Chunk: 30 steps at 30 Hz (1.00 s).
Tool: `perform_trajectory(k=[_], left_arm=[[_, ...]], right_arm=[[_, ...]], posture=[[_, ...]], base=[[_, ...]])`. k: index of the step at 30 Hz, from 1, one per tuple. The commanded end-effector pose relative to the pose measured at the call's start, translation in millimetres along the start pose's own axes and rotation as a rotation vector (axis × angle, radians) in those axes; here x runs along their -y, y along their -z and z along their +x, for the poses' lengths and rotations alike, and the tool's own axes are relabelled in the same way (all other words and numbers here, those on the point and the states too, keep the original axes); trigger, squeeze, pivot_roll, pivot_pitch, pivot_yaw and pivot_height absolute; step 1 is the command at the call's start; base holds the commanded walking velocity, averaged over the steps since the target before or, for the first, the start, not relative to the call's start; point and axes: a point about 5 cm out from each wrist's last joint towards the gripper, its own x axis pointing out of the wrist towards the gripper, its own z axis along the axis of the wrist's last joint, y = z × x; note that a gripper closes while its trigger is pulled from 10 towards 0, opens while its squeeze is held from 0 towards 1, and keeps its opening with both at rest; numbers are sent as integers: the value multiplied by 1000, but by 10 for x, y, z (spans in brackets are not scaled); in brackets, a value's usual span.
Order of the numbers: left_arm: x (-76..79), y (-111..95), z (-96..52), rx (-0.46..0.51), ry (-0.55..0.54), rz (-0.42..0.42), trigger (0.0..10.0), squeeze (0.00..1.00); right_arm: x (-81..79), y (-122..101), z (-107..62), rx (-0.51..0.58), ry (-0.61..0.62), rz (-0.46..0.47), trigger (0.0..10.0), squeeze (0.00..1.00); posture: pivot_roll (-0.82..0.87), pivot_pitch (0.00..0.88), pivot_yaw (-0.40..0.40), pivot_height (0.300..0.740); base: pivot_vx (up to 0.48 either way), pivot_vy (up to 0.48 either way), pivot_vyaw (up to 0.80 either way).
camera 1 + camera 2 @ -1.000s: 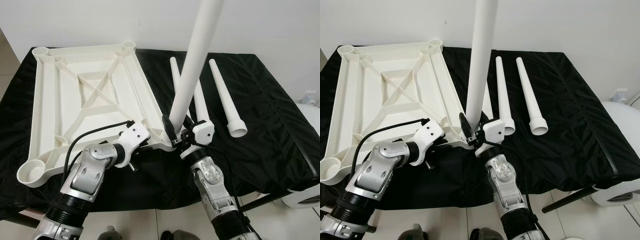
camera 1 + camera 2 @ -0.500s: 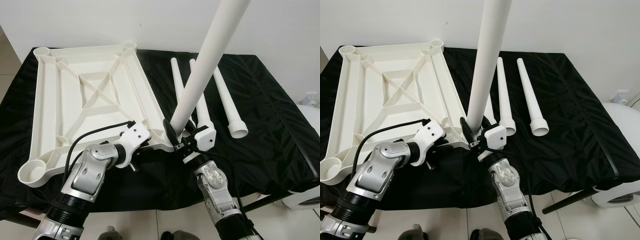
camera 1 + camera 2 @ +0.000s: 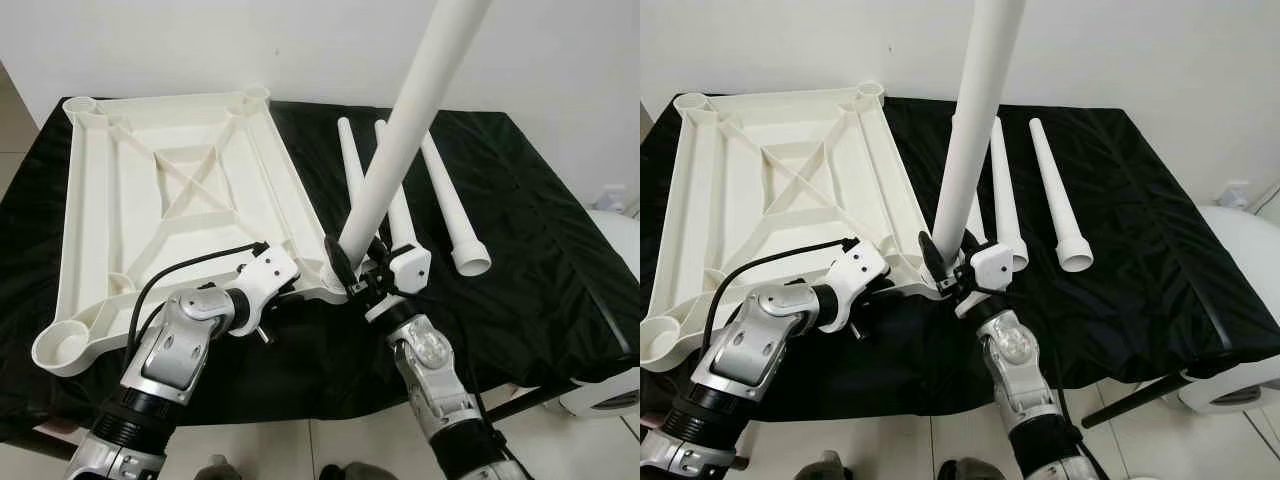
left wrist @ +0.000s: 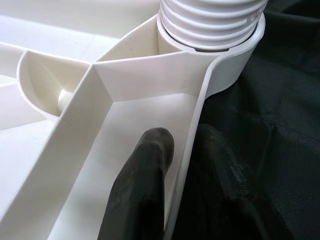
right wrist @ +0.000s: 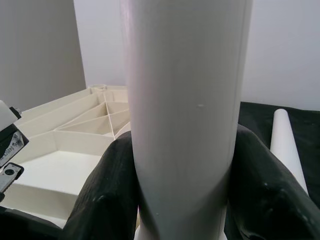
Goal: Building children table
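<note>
An upside-down white plastic tabletop (image 3: 130, 200) lies on a black-draped table. A long white leg (image 3: 400, 150) stands tilted in the tabletop's near right corner socket, and its threaded end (image 4: 210, 25) sits in that socket. My right gripper (image 3: 355, 263) is shut on the leg just above the socket, with black fingers (image 5: 110, 195) on either side of the tube. My left gripper (image 3: 890, 283) is shut on the tabletop's near rim beside that corner, one finger (image 4: 150, 190) inside the wall and one outside. Three spare legs (image 3: 1055, 195) lie on the cloth to the right.
The black cloth (image 3: 540, 250) extends right of the spare legs to the table's edge. A white rounded object (image 3: 605, 395) stands on the floor at the lower right. A white wall is close behind the table. Tiled floor runs along the front edge.
The held leg's top has leaned further to the right than a second ago, with its foot still in the corner socket. My left gripper has stayed on the rim.
</note>
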Motion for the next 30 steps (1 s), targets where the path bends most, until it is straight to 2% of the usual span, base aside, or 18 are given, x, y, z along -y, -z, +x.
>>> perform_trajectory(k=[1,6,13,20,23,27,30], left_arm=[[-118,106,-79,-39,-136,-22,10000,0],[-114,110,-81,-40,-137,-25,10000,0],[-119,125,-98,-43,-144,-30,10000,0],[-124,122,-98,-43,-145,-30,10000,0],[-127,114,-93,-41,-144,-28,10000,0],[-126,112,-90,-40,-142,-29,10000,0],[-123,110,-89,-40,-141,-27,10000,0]], right_arm=[[355,492,-427,-325,166,30,10000,0],[347,520,-423,-340,133,54,10000,0],[213,523,-465,-330,22,83,10000,0],[157,498,-479,-318,-33,131,10000,0],[147,494,-487,-314,-68,109,10000,0],[141,500,-492,-316,-71,115,10000,0],[167,514,-466,-332,-41,155,10000,0]], posture=[[47,43,-66,740],[50,43,-68,740],[53,48,-71,740],[50,48,-69,740],[47,47,-67,740],[46,47,-66,740],[47,48,-66,740]], base=[[0,0,0],[0,0,0],[0,0,0],[0,0,0],[0,0,0],[0,0,0],[0,0,0]])
